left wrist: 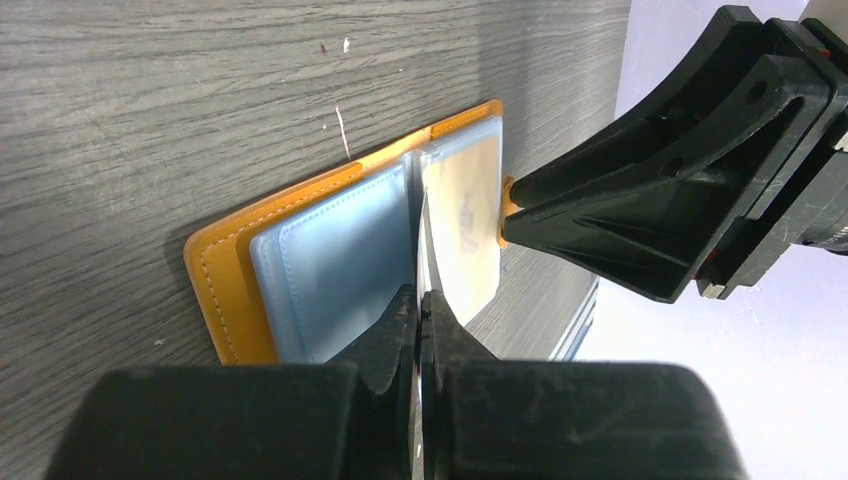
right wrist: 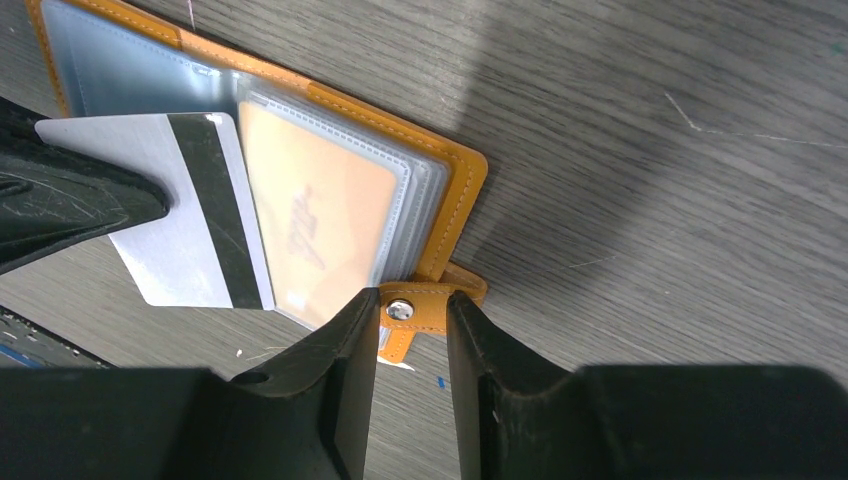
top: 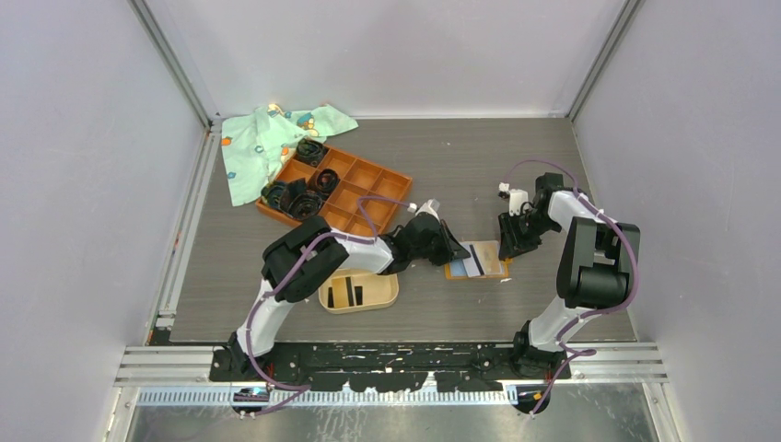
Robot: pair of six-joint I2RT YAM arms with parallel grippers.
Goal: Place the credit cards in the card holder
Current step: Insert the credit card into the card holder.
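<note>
My left pincer (left wrist: 421, 292) is clenched on a credit card (right wrist: 190, 215), gripping it by one long edge. The card is pale silver with a black stripe. From the left wrist I see it edge-on, standing upright above the open orange wallet (left wrist: 225, 290). From the right wrist it sits tilted over the wallet's clear sleeves, its far end over the wallet and its near end past the wallet's edge. I cannot tell whether any part of it is tucked in a sleeve.

The wallet lies flat and open on the counter (right wrist: 650, 200), blue-grey sleeves up, and one sleeve holds an orange card (right wrist: 320, 215). My right pincer (right wrist: 410, 300) is released, its jaws partway apart. It is set down at the wallet's snap tab (right wrist: 425, 312), with the button between the fingers and one tip overlapping the tab's edge.

The card holder (top: 391, 290) sits on the counter near the left arm's base, well apart from the wallet, with two dark cards (top: 357, 294) lying in it. At the back left is the orange grid tray (top: 355, 189), with black coiled bands (top: 293, 198) in several compartments. A pale green patterned cloth (top: 253, 147) lies beside it.
</note>
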